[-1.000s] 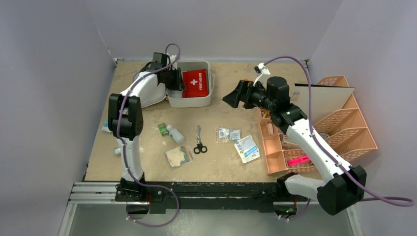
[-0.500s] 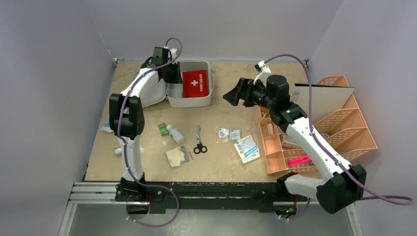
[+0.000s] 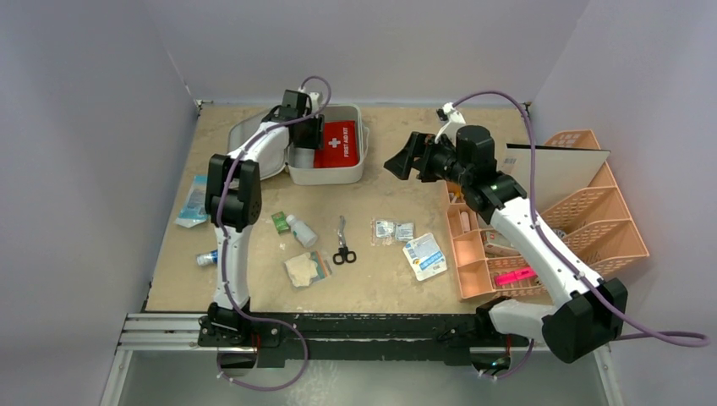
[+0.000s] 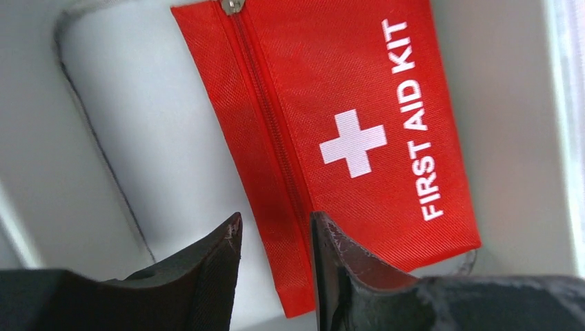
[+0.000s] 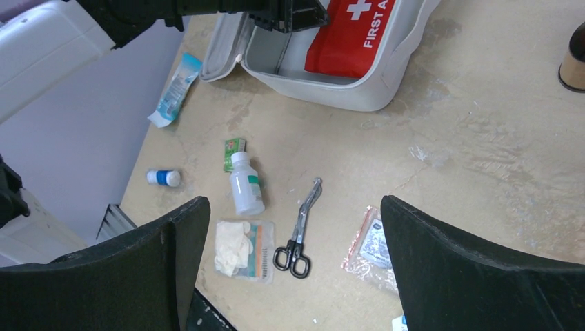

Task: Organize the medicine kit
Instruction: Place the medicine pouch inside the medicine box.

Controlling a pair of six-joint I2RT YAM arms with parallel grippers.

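Observation:
The medicine kit (image 3: 326, 176) lies open at the back of the table, its lid (image 3: 252, 149) folded out to the left. A red "FIRST AID KIT" pouch (image 3: 336, 144) lies flat inside it. My left gripper (image 3: 308, 134) hovers inside the case at the pouch's left edge. In the left wrist view its gripper (image 4: 276, 219) shows a narrow gap with nothing in it, just above the red pouch (image 4: 359, 138) and the case floor (image 4: 138, 124). My right gripper (image 3: 404, 161) hangs wide open above the table, right of the case, and in its wrist view the gripper (image 5: 293, 203) is empty.
Loose on the table lie scissors (image 3: 342, 242), a white bottle (image 3: 302, 230), a small green box (image 3: 278, 222), a glove packet (image 3: 307, 268), bagged sachets (image 3: 391, 229), a blue-white packet (image 3: 424, 255), a tube (image 3: 194, 201) and a small vial (image 3: 207, 257). A peach organizer (image 3: 592, 216) stands at right.
My left gripper has moved right over the case and opened, letting go of the red pouch, which now lies flat. The right arm has barely moved.

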